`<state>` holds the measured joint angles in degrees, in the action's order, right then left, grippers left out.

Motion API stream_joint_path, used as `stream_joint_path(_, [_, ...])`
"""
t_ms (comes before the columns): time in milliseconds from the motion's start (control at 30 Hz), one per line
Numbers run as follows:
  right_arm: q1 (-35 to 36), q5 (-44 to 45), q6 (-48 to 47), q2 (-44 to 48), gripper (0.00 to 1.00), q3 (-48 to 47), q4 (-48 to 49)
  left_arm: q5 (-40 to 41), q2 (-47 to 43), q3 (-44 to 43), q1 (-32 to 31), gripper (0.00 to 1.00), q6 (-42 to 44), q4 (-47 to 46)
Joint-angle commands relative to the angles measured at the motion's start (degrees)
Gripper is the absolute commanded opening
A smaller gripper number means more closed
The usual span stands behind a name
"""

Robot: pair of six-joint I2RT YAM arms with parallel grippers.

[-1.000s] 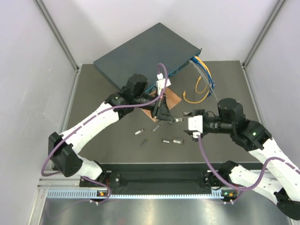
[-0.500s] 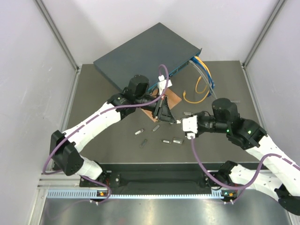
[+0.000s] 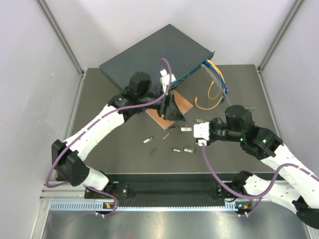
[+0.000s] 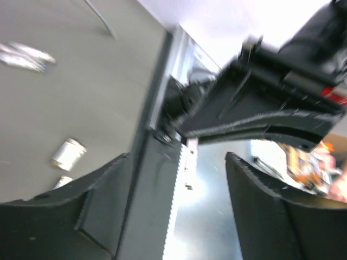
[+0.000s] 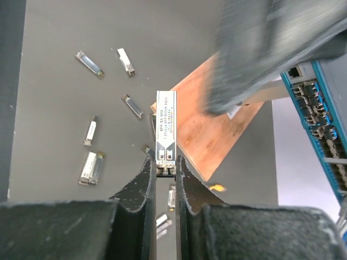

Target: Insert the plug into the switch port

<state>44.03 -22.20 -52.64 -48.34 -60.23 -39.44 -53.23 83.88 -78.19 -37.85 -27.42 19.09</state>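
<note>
One worry: my right claw (image 5: 165,167), pinching the plug (image 5: 165,125), could clip the open left claw (image 3: 173,112), eleven o'clock from above.

Dark grey matte tabletop (image 3: 115,160) fills the centre; pale lilac-white panel walls (image 3: 30,99) stand at left, right and top, grey metal posts (image 3: 60,37) in both upper corners
</note>
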Motion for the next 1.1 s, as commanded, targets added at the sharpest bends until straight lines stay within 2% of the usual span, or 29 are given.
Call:
stream_joint_path(0, [0.2, -2.1, 4.5, 1.7, 0.00, 0.3, 2.7, 0.9, -2.2, -6.3, 3.5, 0.76, 2.9, -1.9])
stream_joint_path(133, [-0.4, -2.4, 8.7, 2.2, 0.00, 1.6, 4.5, 2.9, -1.1, -15.6, 9.3, 0.80, 2.3, -2.9])
stream_joint_path(267, [-2.7, -0.7, 19.3, 1.8, 0.00, 2.1, 8.2, 7.1, -2.3, -18.8, 15.9, 0.82, -0.3, -5.0])
stream_joint_path(300, [-3.3, 0.6, 21.8, 1.5, 0.00, 2.0, 8.8, 7.4, -3.9, -18.3, 17.5, 0.82, -3.2, -6.2])
stream_joint_path(433, [-7.3, 2.9, 33.0, -4.0, 0.00, -2.6, 7.9, 10.7, -10.4, -10.8, 27.4, 0.85, -10.0, -12.0])
stream_joint_path(633, [-16.0, 2.1, 37.9, -10.7, 0.00, -11.5, 5.1, 17.5, -23.6, 1.8, 41.8, 0.90, -19.8, -12.9])
stream_joint_path(800, [-22.9, -0.5, 35.5, -18.5, 0.00, -19.7, -1.2, 16.3, -29.6, 10.8, 46.2, 0.92, -24.2, -8.9])
stream_joint_path(900, [-23.6, 1.3, 36.7, -22.9, 0.00, -23.6, -2.5, 14.7, -30.7, 14.6, 48.0, 0.93, -27.8, -9.7])
stream_joint_path(1067, [-23.5, 4.1, 40.3, -27.9, 0.00, -27.0, -0.4, 13.3, -31.1, 23.7, 49.3, 0.93, -32.0, -16.2])
